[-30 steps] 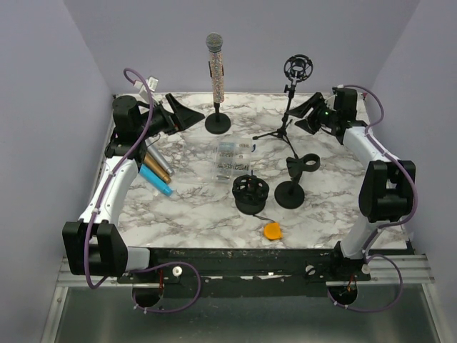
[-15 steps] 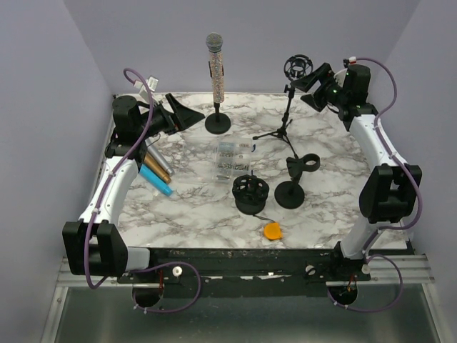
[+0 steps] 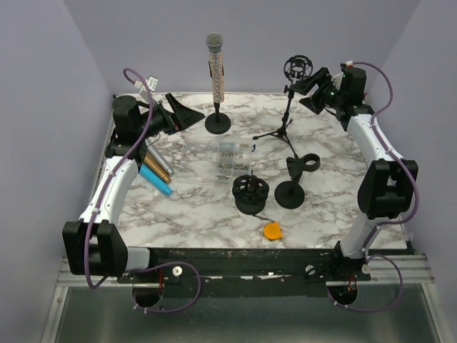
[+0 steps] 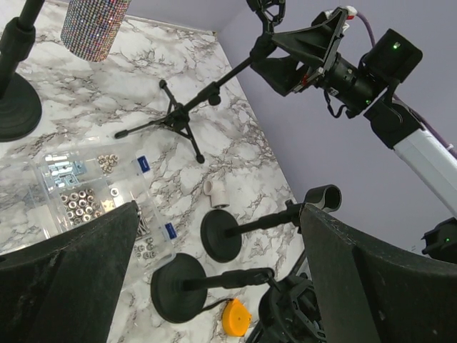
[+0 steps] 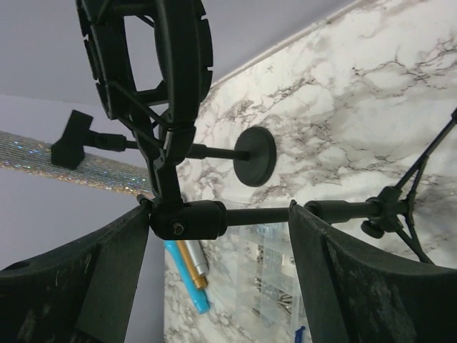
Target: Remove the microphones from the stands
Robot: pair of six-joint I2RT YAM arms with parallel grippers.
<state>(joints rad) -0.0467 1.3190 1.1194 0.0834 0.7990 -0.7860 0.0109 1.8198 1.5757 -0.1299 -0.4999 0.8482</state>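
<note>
Microphone stands upright in its stand at the far middle of the table, head up, so a straight lift should free it; neither arm touches it. Nearest the bases lies an orange disc, then a black cage on its own stand and a low clip stand, its clip empty. Mid-table sits a clear box of small hardware, with coloured tubes laid beside the left arm, out of the working lane. Farther back, the left gripper hangs just left of the stand's base, fingers spread wide and empty, aimed toward the pole. It looks the better placed to steady the base or take the microphone. On the far right a tripod carries an empty shock mount. The right gripper sits up at it, fingers apart either side of the mount's neck and gripping nothing; whether a finger brushes it I cannot tell. That mount holds no microphone, so this arm seems off target and would need to swing left.
</note>
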